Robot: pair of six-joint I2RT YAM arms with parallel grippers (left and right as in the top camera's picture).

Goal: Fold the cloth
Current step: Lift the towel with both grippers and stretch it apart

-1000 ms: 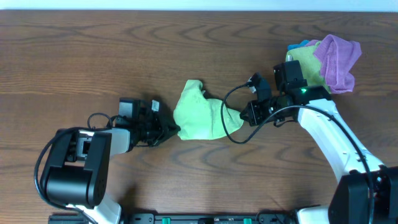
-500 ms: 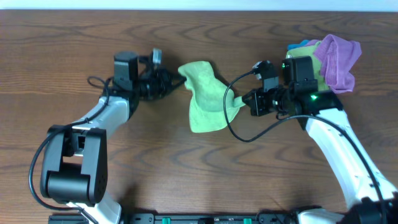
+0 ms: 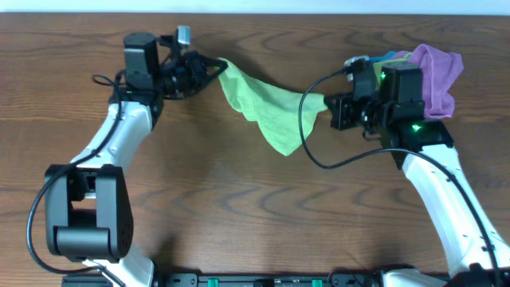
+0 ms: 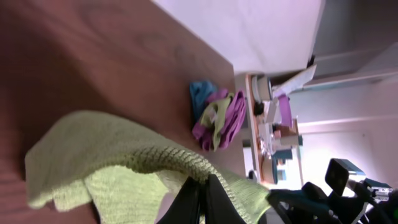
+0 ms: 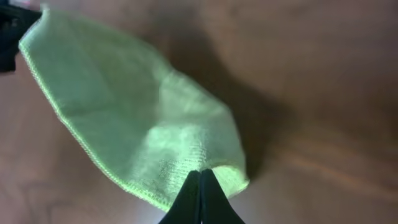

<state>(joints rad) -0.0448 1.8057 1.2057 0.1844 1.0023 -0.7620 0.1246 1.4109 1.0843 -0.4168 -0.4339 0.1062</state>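
Overhead, the cloth [image 3: 271, 112] hangs stretched between my two claws along the far side of the bench [image 3: 239, 207], a little right of the middle. My left claw [image 3: 213, 67] is pinched fully together on one corner close to the far edge, left of centre. My right claw [image 3: 328, 108] is pinched together on the opposite end, over toward the far right corner. Between them the fabric sags into a loose point aimed at the bench's middle; I cannot tell whether that tip touches the wood. From my left wrist, the jaws meet with no gap on a thick folded hem, and the fabric drapes away in two layers. From my right wrist, the jaws are likewise closed tight on the stitched edge, the cloth billowing above its shadow on the wood. In the far right corner, just behind my right arm, a purple cloth [image 3: 437, 76] lies bunched with an olive-green cloth [image 4: 214, 121] and a blue cloth [image 4: 200, 93].
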